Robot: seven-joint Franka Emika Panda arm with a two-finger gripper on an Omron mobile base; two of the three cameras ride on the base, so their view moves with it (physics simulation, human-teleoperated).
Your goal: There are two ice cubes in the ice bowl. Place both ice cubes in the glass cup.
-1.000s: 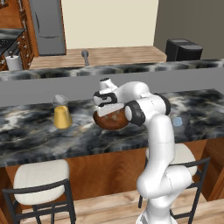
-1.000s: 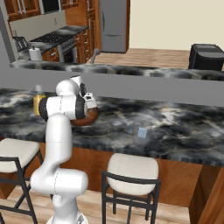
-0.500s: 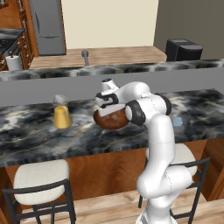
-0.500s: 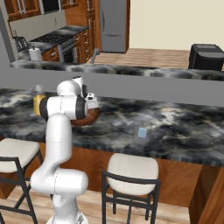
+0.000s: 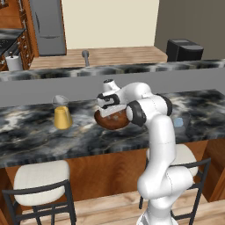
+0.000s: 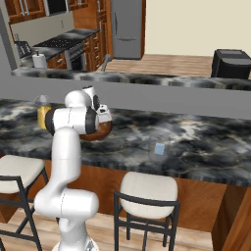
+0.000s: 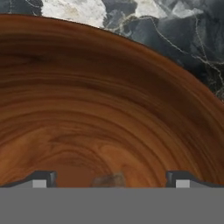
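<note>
Look into the hand view and you see the ice bowl [image 7: 109, 109] from close above: a round, shallow wooden dish with reddish-brown grain sweeping in concentric bands, its rim curving against the black, grey and white marbled counter [image 7: 175, 26]. Low in that view, between the two dark fingertips [image 7: 41, 178], sits a small pale, translucent lump that looks like an ice cube [image 7: 109, 179], resting on the bowl's floor; its edges are too blurred for you to be sure of its shape. The gripper [image 7: 109, 180] has its jaws spread wide, one on either side of that lump and clear of it. From the left base view you get what the hand camera cannot give: the bowl [image 5: 112, 121] sits on the counter [image 5: 35, 132] with the white arm bent over it and the hand [image 5: 109, 102] dipped at its rim, and a clear jug [image 5: 62, 113] stands well apart to its left, yellow-orange below and colourless above. The right base view shows the bowl [image 6: 100, 131] partly hidden behind the arm's elbow, and a small pale blue cube [image 6: 159, 148] inside the clear glass cup away from it.
</note>
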